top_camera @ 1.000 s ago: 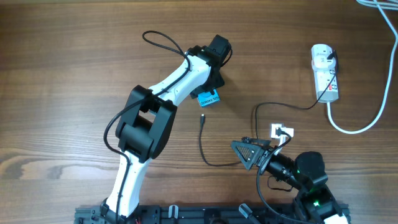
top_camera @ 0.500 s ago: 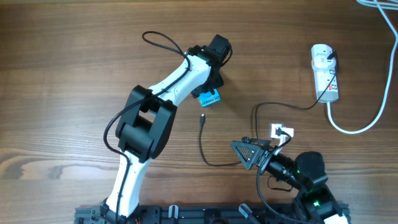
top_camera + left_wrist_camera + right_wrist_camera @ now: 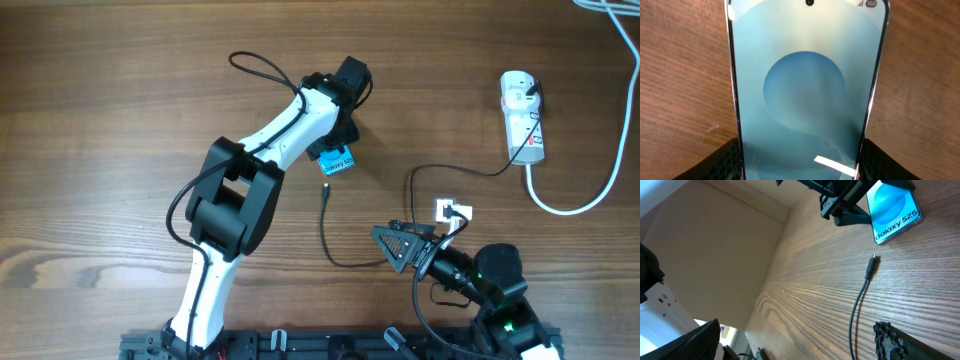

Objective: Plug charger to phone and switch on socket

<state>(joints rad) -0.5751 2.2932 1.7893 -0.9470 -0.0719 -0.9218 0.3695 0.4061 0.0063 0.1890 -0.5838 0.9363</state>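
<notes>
Plug-in step: left gripper clamps phone by its edges on table; right gripper gapes wide, empty. Unplugged connector tip of charger lies near phone. Next, likely: left gripper lifts phone, hands it to right gripper.

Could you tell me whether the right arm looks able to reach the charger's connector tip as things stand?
Probably yes: the connector tip lies on the table, clear of the phone, with nothing between it and the open right gripper.

One phone, one charger, one socket, two robot arms.
</notes>
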